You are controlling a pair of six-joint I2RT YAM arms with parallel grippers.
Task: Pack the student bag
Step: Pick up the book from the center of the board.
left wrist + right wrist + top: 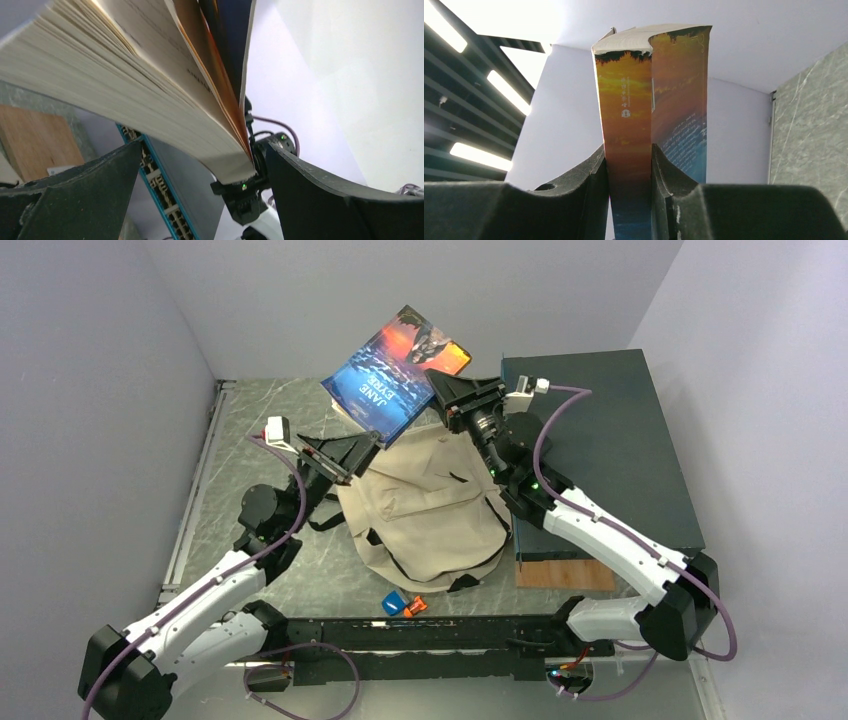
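Observation:
The student bag (430,510), a beige canvas backpack with black straps, lies slumped in the middle of the table. Above its far end a paperback book (395,375) with a blue and orange cover hangs tilted in the air. My right gripper (442,382) is shut on the book's spine (629,130), with the fingers (591,175) pressed on both sides. My left gripper (362,448) stands open just below the book's near corner. In the left wrist view the page edges (125,85) hang between the wide-apart fingers (340,200) without touching them.
A big dark teal flat box (600,450) lies to the right of the bag, on a wooden board (565,575). A small blue object (394,603) and an orange one (417,606) lie by the bag's near edge. A metal rail (195,490) runs along the table's left side.

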